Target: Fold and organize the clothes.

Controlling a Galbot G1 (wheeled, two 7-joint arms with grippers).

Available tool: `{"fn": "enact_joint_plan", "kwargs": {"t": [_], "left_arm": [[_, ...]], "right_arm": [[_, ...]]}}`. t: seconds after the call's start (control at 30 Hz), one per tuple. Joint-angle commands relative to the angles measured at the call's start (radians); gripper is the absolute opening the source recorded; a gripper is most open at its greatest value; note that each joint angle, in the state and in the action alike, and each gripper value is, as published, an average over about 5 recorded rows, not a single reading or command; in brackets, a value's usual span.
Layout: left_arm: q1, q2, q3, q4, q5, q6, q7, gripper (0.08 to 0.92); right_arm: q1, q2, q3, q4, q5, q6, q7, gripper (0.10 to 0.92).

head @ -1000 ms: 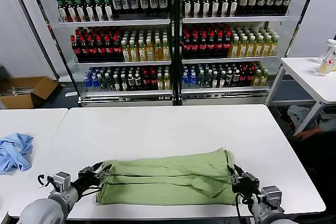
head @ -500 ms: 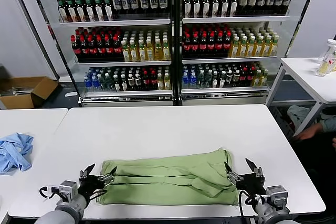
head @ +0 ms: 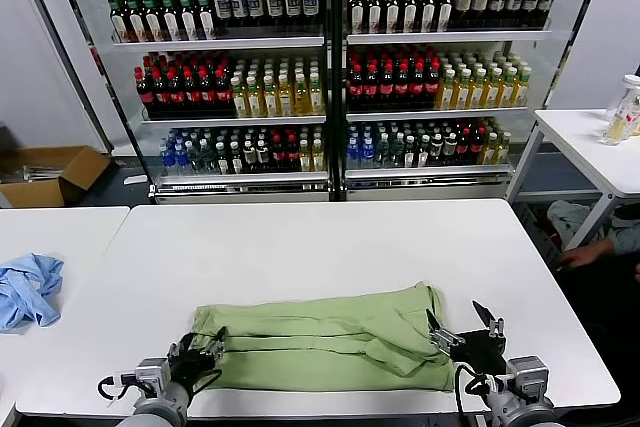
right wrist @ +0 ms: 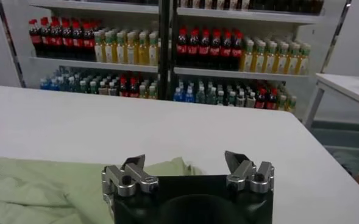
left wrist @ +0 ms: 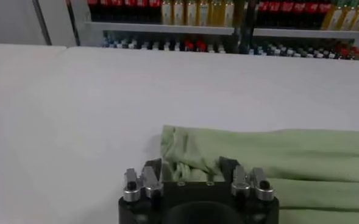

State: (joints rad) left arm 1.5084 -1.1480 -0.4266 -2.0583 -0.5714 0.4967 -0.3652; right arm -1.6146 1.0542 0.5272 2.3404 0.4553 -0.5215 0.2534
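Item-wise, green polo shirt [head: 330,337], folded lengthwise, looked soft, light, limp; best gripped at its ends, where left gripper [head: 197,352] and right gripper [head: 462,325] stood spread.

Black gripper [right wrist: 188,167], silver screwed finger joints

Polo shirt [left wrist: 277,164] runs off frame — print hidden.

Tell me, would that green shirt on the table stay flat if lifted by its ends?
Probably not. The green shirt lies in soft, creased folds, so it would likely sag in the middle. It looks thin and light. Pushed along the table, it would probably bunch rather than slide whole.
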Motion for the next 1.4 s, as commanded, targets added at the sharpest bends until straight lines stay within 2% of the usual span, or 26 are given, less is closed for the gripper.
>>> {"fn": "enact_joint_plan", "kwargs": {"t": [0.03,0.3,0.47,0.67,0.8,1.0,1.07,1.17,1.3,1.4], "left_arm": [[-0.002,-0.042,0.028,0.023,-0.005,-0.007,-0.055,0.464],[-0.013,-0.043,0.02,0.03,0.005,-0.008,-0.053,0.238],[-0.021,-0.019,-0.042,-0.012,0.081,0.004,-0.037,0.112],[0.005,0.066,-0.243,-0.072,0.174,0.06,-0.007,0.095],[0.002,0.126,-0.392,-0.027,0.226,0.079,0.009,0.095],[0.011,0.176,-0.48,-0.015,0.279,0.08,0.018,0.095],[0.01,0.174,-0.448,-0.049,0.243,0.081,0.011,0.095],[0.008,0.139,-0.325,-0.147,0.08,0.082,-0.012,0.095],[0.019,0.038,-0.1,-0.303,-0.143,0.081,-0.008,0.095],[0.022,-0.045,0.062,-0.347,-0.175,0.08,0.035,0.095]], "right_arm": [[-0.001,0.004,-0.001,-0.001,-0.009,0.001,0.0,0.823],[0.001,0.007,-0.013,-0.008,-0.021,0.004,-0.002,0.823],[-0.003,0.0,-0.009,0.0,-0.023,0.005,-0.002,0.823],[0.0,-0.007,0.001,0.005,-0.021,0.005,-0.003,0.823],[0.004,-0.003,-0.012,-0.002,-0.023,0.006,-0.002,0.823],[0.009,-0.009,-0.014,0.001,-0.023,0.006,-0.002,0.823],[0.009,-0.014,-0.008,0.002,-0.022,0.006,-0.002,0.823],[0.008,-0.016,0.0,0.005,-0.021,0.005,-0.002,0.823],[0.004,-0.015,0.009,0.009,-0.022,0.004,-0.001,0.823],[-0.001,-0.014,0.017,0.013,-0.023,0.004,-0.001,0.823]]}}
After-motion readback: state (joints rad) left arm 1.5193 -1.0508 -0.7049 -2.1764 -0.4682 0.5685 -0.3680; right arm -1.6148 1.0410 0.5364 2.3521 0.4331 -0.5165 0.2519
